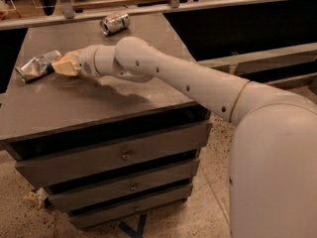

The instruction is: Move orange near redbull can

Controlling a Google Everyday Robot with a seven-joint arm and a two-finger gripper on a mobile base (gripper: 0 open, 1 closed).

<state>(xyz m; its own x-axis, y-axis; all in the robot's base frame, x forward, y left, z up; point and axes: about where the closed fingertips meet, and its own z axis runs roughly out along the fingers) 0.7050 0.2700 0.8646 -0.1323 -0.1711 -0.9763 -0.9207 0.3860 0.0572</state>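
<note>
The redbull can (33,66), crumpled silver and blue, lies on its side near the left edge of the grey cabinet top (74,103). My gripper (60,66) reaches in from the right, just above the top, with its tan tip right next to the can's right end. The orange is partly hidden; it sits inside the gripper. My white arm (173,78) stretches across the cabinet from the lower right.
A smooth silver can with green and red markings (114,23) lies on its side at the back of the cabinet top. A metal rail (148,8) runs behind the cabinet. The cabinet has several drawers (119,155) in front.
</note>
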